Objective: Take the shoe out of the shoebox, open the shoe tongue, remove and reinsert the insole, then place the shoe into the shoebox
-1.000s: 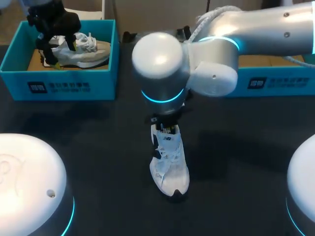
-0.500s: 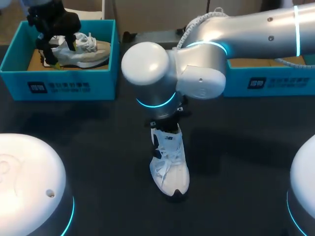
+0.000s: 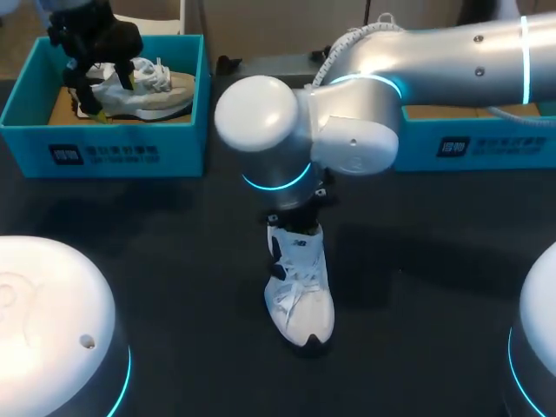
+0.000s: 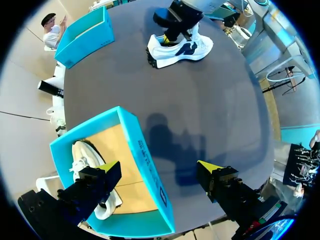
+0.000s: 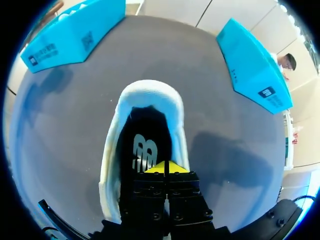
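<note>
White shoe (image 3: 300, 291) stands upright on the dark counter (image 3: 174, 252) at frame centre in the head view, toe toward the lower edge, heel toward the upper edge. It is outside both boxes.

Right arm (image 3: 417, 61) enters from the upper right and reaches to the centre, wrist directly over the shoe's heel. In the right wrist view the right end effector (image 5: 165, 167) has its yellow tips pressed together, down in the shoe's opening just over the dark insole (image 5: 145, 145). Cannot tell if the tips pinch the insole.

Left shoebox (image 3: 113, 152), teal, sits at upper left of the head view with a second shoe (image 3: 148, 91), light-coloured, lying inside. Left end effector (image 4: 158, 168) hangs over this box with its fingers wide apart, one above the second shoe and one outside the box wall, touching nothing.

Right shoebox (image 3: 469, 143) sits at upper right, mostly hidden behind the right arm.
</note>
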You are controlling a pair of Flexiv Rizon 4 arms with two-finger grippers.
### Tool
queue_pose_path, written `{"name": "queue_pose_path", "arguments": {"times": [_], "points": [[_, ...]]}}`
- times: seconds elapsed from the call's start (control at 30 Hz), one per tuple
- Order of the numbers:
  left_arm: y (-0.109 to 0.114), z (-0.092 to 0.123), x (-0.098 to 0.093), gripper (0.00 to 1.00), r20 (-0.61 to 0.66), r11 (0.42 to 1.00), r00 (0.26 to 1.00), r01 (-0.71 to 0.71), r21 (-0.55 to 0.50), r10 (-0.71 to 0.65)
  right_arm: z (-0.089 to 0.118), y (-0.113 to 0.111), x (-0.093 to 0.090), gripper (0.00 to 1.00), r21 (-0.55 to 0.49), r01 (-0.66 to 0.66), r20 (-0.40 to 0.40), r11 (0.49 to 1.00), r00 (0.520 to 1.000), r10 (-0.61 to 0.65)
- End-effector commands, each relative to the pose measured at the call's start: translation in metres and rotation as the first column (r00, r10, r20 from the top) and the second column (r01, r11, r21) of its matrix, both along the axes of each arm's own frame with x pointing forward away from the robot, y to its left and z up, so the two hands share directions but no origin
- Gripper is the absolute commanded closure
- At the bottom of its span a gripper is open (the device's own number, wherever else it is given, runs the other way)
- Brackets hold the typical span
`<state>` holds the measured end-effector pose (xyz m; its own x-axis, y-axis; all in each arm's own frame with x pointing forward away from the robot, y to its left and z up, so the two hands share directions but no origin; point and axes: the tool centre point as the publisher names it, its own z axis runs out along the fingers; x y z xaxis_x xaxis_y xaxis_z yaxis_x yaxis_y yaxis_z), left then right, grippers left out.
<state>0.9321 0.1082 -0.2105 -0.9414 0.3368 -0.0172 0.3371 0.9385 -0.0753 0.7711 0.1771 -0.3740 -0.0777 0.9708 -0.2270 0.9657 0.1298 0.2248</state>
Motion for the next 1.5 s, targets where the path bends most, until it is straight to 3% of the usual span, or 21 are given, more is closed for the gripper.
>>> {"name": "queue_pose_path", "arguments": {"times": [0.03,0.17,0.37,0.63,0.73,0.9,1.13,1.37,1.5], "points": [[0.0,0.0,0.0,0.0,0.001,1.0,1.0,0.001,0.001,-0.001,-0.013,-0.003,0.005,1.0,0.04,-0.012,-0.032,0.999,0.999,0.014],[0.0,0.0,0.0,0.0,0.001,1.0,1.0,0.001,0.001,-0.001,-0.034,-0.001,0.009,1.0,0.07,-0.022,-0.062,0.997,0.998,0.026],[0.0,0.0,0.0,0.0,0.001,1.0,1.0,0.001,0.001,-0.001,-0.045,-0.002,0.011,1.0,0.081,-0.013,-0.09,0.997,0.996,0.02],[0.0,0.0,0.0,0.0,0.001,1.0,1.0,0.001,0.001,-0.001,-0.007,0.006,0.006,1.0,0.058,-0.031,-0.039,0.998,0.999,0.033],[0.0,0.0,0.0,0.0,0.001,1.0,1.0,0.001,0.001,-0.001,-0.004,0.01,0.006,1.0,0.094,-0.024,-0.049,0.995,0.998,0.029],[0.0,0.0,0.0,0.0,0.001,1.0,1.0,0.001,0.001,-0.001,-0.022,0.015,0.008,1.0,0.185,-0.01,-0.125,0.983,0.992,0.034],[0.0,0.0,0.0,0.0,0.001,1.0,1.0,0.001,0.001,-0.001,-0.043,0.014,0.009,1.0,0.237,0.007,-0.174,0.972,0.984,0.035],[0.0,0.0,0.0,0.0,0.001,1.0,1.0,0.001,0.001,-0.001,-0.006,0.016,-0.003,1.0,0.194,0.013,-0.132,0.981,0.991,0.013],[0.0,0.0,0.0,0.0,0.001,1.0,1.0,0.001,0.001,-0.001,0.012,0.015,-0.008,1.0,0.171,0.003,-0.155,0.985,0.988,0.024]]}}
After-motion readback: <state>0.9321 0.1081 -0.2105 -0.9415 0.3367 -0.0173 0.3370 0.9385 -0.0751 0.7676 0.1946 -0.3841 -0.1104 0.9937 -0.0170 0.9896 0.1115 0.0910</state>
